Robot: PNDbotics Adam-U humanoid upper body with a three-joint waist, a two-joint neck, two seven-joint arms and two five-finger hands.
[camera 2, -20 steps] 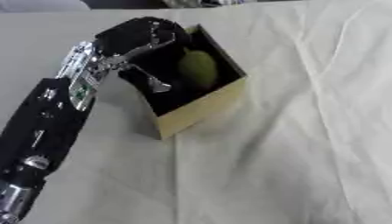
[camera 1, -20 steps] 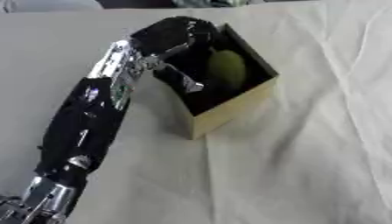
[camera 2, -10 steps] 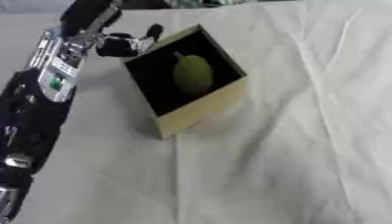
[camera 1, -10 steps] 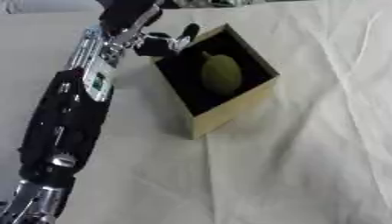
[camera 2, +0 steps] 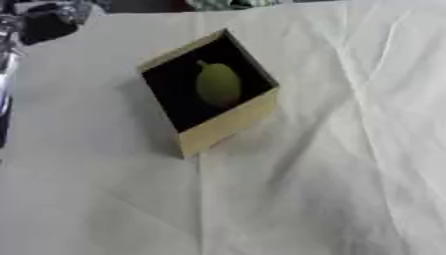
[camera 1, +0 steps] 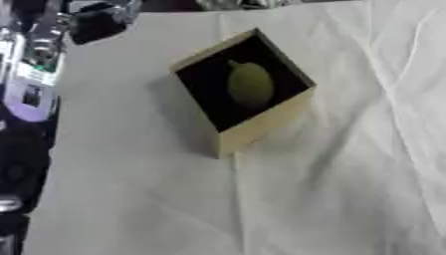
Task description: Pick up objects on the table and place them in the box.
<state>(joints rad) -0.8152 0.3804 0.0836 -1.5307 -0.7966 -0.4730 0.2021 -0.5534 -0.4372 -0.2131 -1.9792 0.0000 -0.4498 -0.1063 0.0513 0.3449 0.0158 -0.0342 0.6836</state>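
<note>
item: one pear-shaped fruit [camera 1: 250,85], yellow-green, with a short stem stub at its upper end, lying inside the box [camera 1: 261,127] on the dark floor, roughly central and apart from the walls. container: small open-topped cardboard box, tan outside, black inside, standing on a white tablecloth [camera 1: 331,189] and turned corner-on to the camera. handling, by judgement: the fruit looks smooth-skinned and rounded, so likely to roll or slip under a pinch at its widest part; probably light, fairly stiff, and liable to bruise if real (whether it is real or a plastic model cannot be told). best hold, if it needed moving again, would be across the broad lower body with fingers on opposite sides, not by the stem. the box looks light and thin-walled, apt to slide or tip on the cloth if nudged at its rim. left hand [camera 1: 97,22]: at the upper left corner, well apart from the box, dark and blurred; whether its fingers are wide or curled cannot be told, and nothing is seen in it. left arm [camera 1: 31,94]: down the left edge. right hand: not in either view. no other loose objects show on the cloth.
</note>
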